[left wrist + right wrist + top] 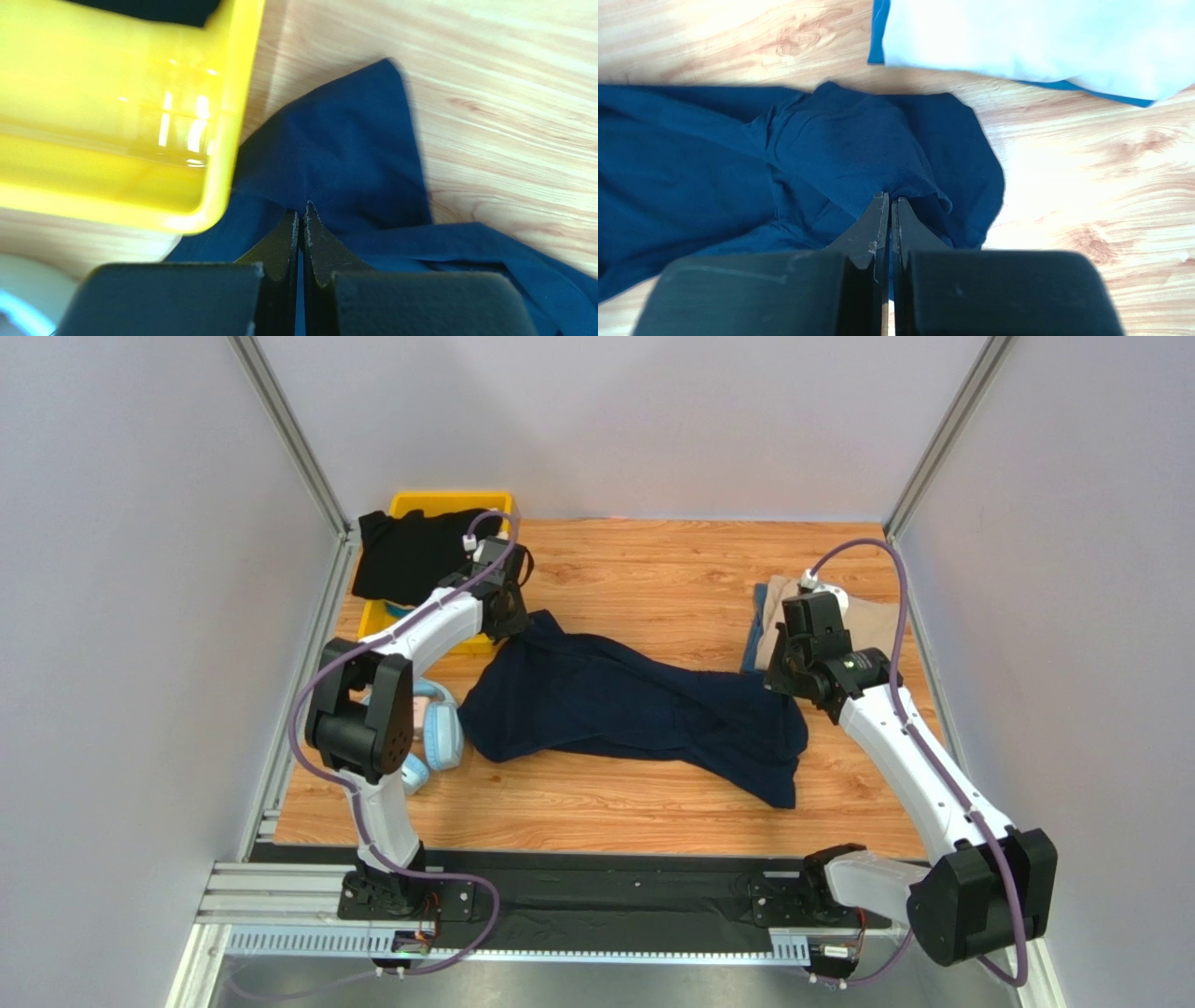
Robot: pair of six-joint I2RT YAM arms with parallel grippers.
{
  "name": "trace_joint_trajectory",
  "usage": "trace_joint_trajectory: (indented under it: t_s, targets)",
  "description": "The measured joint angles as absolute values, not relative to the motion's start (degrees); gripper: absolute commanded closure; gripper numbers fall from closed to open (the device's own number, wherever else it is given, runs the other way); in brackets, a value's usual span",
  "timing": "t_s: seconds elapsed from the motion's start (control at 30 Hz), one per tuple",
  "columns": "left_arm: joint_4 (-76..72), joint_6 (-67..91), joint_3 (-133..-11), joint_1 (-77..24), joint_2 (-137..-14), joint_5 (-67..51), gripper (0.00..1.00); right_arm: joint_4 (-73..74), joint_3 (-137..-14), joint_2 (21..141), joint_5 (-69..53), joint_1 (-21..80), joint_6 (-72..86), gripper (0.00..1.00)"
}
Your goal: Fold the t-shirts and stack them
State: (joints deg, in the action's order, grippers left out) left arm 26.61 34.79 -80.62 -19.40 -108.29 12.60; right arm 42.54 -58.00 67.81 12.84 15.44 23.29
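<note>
A dark navy t-shirt [631, 707] lies crumpled across the middle of the wooden table. My left gripper [519, 620] is at the shirt's far left corner, beside the yellow bin. In the left wrist view its jaws [302, 213] are shut, pinching navy cloth [351, 147] at the tips. At the shirt's right end, my right gripper [788, 683] is shut on a raised fold [889, 203] of the navy cloth [843, 147]. A black t-shirt [414, 553] hangs over the bin's rim. A tan t-shirt [870, 623] lies folded at the back right.
The yellow bin [421, 507] stands at the back left, its wall [105, 119] close to my left fingers. Light blue headphones [438, 728] lie by the left arm. A blue edge [878, 35] shows under the pale folded cloth [1032, 42].
</note>
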Motion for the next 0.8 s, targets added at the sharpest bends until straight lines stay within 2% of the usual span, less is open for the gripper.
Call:
trace_joint_trajectory:
  t_s: [0.27, 0.6, 0.8]
  targets:
    - [27.2, 30.6, -79.3, -19.4, -96.2, 15.0, 1.00, 42.7, -59.7, 61.6, 16.9, 15.2, 24.6, 1.00]
    - [29.8, 27.8, -73.1, -19.4, -79.2, 16.9, 1.00, 42.9, -69.6, 54.7, 21.6, 15.2, 23.7, 1.00]
    - [33.8, 27.5, -70.3, -19.4, -66.2, 15.9, 1.00, 43.0, -76.0, 49.1, 20.0, 15.2, 22.9, 1.00]
